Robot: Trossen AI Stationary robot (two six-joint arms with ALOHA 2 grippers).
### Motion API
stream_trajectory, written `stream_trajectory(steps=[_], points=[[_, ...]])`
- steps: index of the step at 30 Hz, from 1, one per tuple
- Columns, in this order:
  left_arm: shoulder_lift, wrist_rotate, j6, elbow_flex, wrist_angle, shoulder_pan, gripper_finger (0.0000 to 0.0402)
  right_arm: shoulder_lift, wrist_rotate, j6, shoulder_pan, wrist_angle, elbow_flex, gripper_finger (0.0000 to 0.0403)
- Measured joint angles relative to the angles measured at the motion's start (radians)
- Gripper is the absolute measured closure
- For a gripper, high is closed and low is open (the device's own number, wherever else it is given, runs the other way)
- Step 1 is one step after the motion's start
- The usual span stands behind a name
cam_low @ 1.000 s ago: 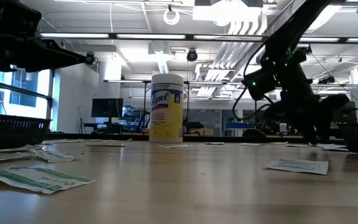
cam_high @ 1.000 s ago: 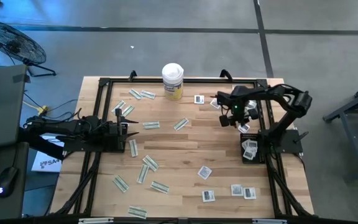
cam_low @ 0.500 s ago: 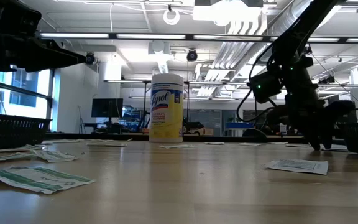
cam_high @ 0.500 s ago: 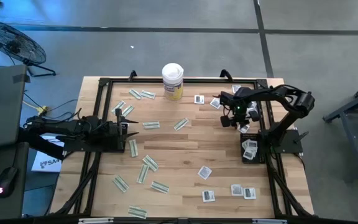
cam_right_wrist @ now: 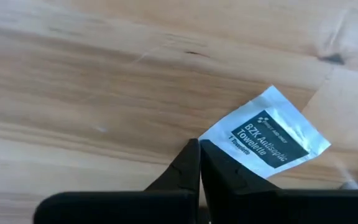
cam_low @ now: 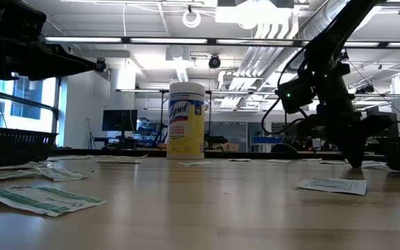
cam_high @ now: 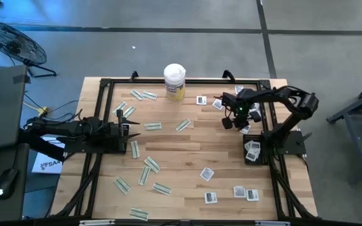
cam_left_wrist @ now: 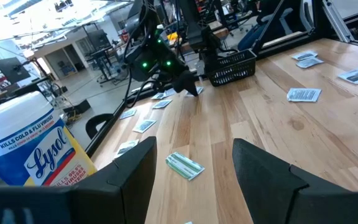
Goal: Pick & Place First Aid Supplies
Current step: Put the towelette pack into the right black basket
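Many first aid supplies lie flat and scattered on the wooden table: green-white strips (cam_high: 148,164) and white square packets (cam_high: 207,174). My right gripper (cam_high: 227,123) points steeply down at the table's far right and is shut at a white towelette packet (cam_right_wrist: 267,138), which lies flat on the wood. My left gripper (cam_high: 128,129) hangs level over the table's left side, open, with nothing between its fingers (cam_left_wrist: 132,177). My right gripper meets the towelette packet at one corner (cam_right_wrist: 205,138), where the two shut fingertips (cam_right_wrist: 190,155) come together. The fingers come from above, slanting steeply down. The rest of the packet lies flat on the table.
A white-lidded yellow canister (cam_high: 175,81) stands at the far edge. A black basket (cam_high: 254,150) with packets in it sits at the right, near the right arm's base. A black frame (cam_high: 105,85) runs around the table.
My right gripper has sunk a little toward the tabletop, and in the low view its fingers have come together. The packets on the table lie where they were.
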Motion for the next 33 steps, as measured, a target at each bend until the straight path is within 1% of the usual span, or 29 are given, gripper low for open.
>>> stream_trajectory(steps=[4,9,14,18,21,26,29,31,33], points=[[0.0,0.0,0.0,0.0,0.0,0.0,0.0195,-0.069,0.006,0.005,0.032,-0.006,-0.009,0.0402],[0.0,0.0,0.0,0.0,0.0,0.0,0.0195,-0.198,-0.005,0.026,0.083,-0.002,-0.005,0.0402],[0.0,0.0,0.0,0.0,0.0,0.0,0.0195,-0.351,-0.083,0.032,0.146,-0.012,-0.005,0.0402],[0.0,0.0,0.0,0.0,0.0,0.0,0.0195,-0.49,-0.091,0.075,0.219,-0.047,-0.004,0.0401],[0.0,0.0,0.0,0.0,0.0,0.0,0.0195,-0.585,-0.09,0.081,0.299,-0.075,-0.004,0.0402],[0.0,0.0,0.0,0.0,0.0,0.0,0.0195,-0.702,-0.067,0.162,0.468,-0.118,-0.002,0.0402],[0.0,0.0,0.0,0.0,0.0,0.0,0.0195,-0.727,-0.01,0.184,0.579,-0.168,-0.001,0.0402],[0.0,0.0,0.0,0.0,0.0,0.0,0.0195,-0.725,0.038,0.244,0.653,-0.207,-0.001,0.0402],[0.0,0.0,0.0,0.0,0.0,0.0,0.0195,-0.718,0.061,0.295,0.714,-0.227,-0.01,0.0402]])
